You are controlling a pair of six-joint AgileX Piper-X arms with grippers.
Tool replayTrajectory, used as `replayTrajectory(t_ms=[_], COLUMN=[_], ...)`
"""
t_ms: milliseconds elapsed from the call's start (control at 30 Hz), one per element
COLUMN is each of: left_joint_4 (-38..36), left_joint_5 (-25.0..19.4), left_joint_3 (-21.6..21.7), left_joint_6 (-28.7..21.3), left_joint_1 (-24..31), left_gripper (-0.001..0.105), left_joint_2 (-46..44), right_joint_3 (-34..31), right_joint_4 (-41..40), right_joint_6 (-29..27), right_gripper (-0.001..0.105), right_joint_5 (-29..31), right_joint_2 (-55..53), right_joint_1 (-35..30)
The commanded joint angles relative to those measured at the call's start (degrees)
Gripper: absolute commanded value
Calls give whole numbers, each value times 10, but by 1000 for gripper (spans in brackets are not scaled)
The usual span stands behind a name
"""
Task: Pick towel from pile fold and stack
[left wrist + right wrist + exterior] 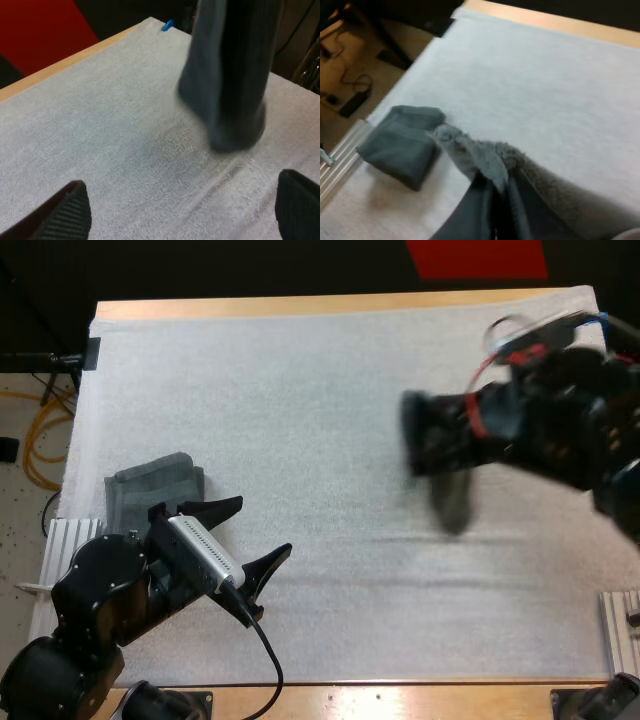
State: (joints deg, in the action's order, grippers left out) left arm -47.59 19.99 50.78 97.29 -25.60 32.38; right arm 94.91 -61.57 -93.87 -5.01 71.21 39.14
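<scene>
A dark grey-green towel (pixel 452 502) is held pinched in the right gripper (pixel 428 445) and hangs limp over the right half of the white mat (pixel 300 390). Its lower end is apparently well above the surface, though blur leaves that uncertain. Being soft and light, it can be expected to sag and bunch, so a corner or edge is best taken for folding. The left gripper (pixel 265 526) is spread wide on nothing, just beside the folded stack (pixel 155 485) at the mat's left side, with bare mat between it and the hanging towel.
</scene>
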Motion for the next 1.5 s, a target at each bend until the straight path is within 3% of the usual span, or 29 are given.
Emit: replayTrajectory(t_ms=[0,133,267,533,733,1033,1200,1267,1433,1467], left_joint_4=[4,4,4,4,4,4,4,4,4,4], left_joint_5=[0,-2,-15,-22,-22,-22,-22,-22,-22,-22], left_joint_3=[4,4,4,4,4,4,4,4,4,4], left_joint_6=[6,6,6,6,6,6,6,6,6,6], left_joint_1=[-2,-2,-2,-2,-2,-2,-2,-2,-2,-2], left_gripper=[73,73,73,73,73,73,73,73,73,73], left_joint_2=[-2,-2,-2,-2,-2,1,12,16,18,18], right_joint_3=[3,3,-26,-139,-137,-132,-110,-98,-51,-43], right_joint_4=[26,49,52,209,246,283,283,283,261,250], right_joint_6=[6,24,24,24,22,23,23,23,23,23], right_gripper=[0,0,0,0,0,0,1,10,64,70], right_joint_5=[27,106,144,151,151,151,130,117,89,90], right_joint_2=[-5,8,49,232,336,356,356,354,354,353], right_joint_1=[28,89,87,-2,-84,-181,-203,-206,-210,-210])
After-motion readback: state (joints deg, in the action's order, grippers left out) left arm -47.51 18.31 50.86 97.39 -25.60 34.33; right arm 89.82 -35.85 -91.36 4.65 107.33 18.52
